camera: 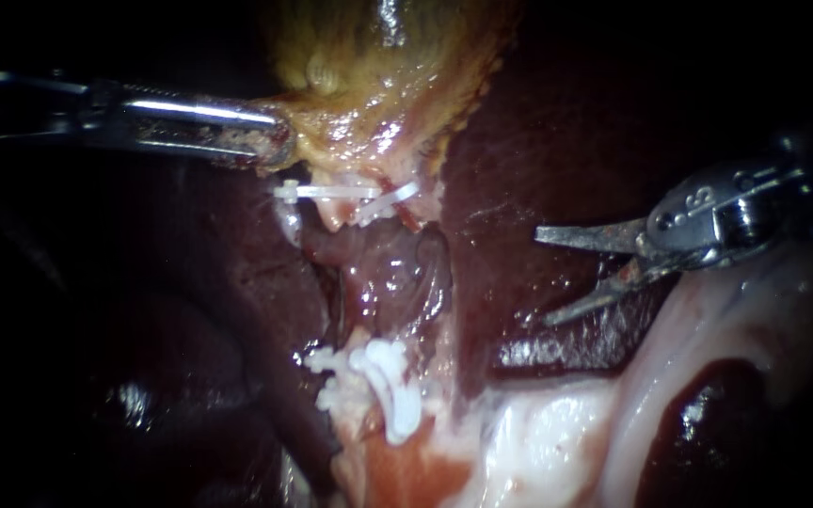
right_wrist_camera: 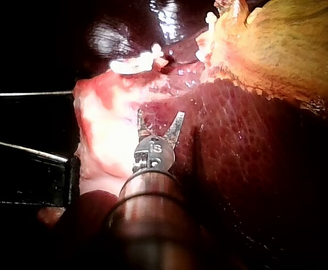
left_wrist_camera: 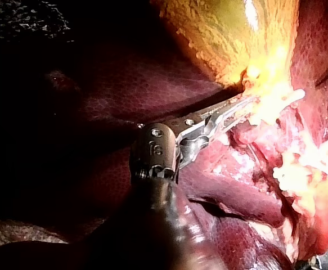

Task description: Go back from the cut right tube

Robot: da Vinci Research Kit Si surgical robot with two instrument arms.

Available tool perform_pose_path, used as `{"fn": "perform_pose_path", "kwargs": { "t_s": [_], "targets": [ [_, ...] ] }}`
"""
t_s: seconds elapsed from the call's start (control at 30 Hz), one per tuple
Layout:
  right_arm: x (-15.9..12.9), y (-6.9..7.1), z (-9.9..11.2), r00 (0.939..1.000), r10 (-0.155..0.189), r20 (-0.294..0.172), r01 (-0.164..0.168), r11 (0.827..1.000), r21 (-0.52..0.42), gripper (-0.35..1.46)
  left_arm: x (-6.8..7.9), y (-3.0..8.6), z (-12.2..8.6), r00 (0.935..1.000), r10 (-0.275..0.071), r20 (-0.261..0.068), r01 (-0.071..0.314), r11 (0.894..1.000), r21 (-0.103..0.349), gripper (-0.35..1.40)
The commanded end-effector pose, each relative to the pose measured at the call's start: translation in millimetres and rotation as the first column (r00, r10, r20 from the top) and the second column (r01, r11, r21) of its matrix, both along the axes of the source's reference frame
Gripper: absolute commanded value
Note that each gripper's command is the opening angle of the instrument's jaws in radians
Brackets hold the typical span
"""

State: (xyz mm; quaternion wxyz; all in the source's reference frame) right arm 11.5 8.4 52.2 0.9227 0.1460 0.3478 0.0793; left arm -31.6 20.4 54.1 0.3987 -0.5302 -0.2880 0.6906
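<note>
My right instrument (camera: 540, 275) comes in from the right with two blades open and nothing between them. It hangs over the dark liver (camera: 519, 169), well to the right of the cut tube. The tube's upper stump carries white clips (camera: 345, 196) under the yellow gallbladder (camera: 378, 85). Its lower stump holds a cluster of white clips (camera: 383, 381). Between them lies raw reddish tissue (camera: 388, 273). My left instrument (camera: 270, 141) reaches in from the left, its jaws shut on the gallbladder's lower edge. In the right wrist view the blades (right_wrist_camera: 160, 125) stand spread over the liver.
Pale white tissue (camera: 557, 433) spreads along the lower right, under my right instrument. Dark liver (camera: 162, 357) fills the left side. In the right wrist view thin dark rods (right_wrist_camera: 23, 149) lie beside the pale tissue.
</note>
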Motion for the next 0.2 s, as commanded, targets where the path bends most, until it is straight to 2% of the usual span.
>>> {"fn": "perform_pose_path", "kwargs": {
  "t_s": [0.03,0.2],
  "targets": [
    [0.0,0.0,0.0,1.0000,0.000,0.000,0.000,1.000,0.001,1.45,0.0,0.0,0.0,1.0000,0.000,0.000,0.000,1.000,0.000,-0.35],
    [0.1,0.0,0.0,1.0000,-0.006,-0.003,0.006,1.000,0.010,1.43,0.1,-0.1,-0.2,1.0000,0.000,0.000,0.000,1.000,0.000,-0.35]
  ]
}}
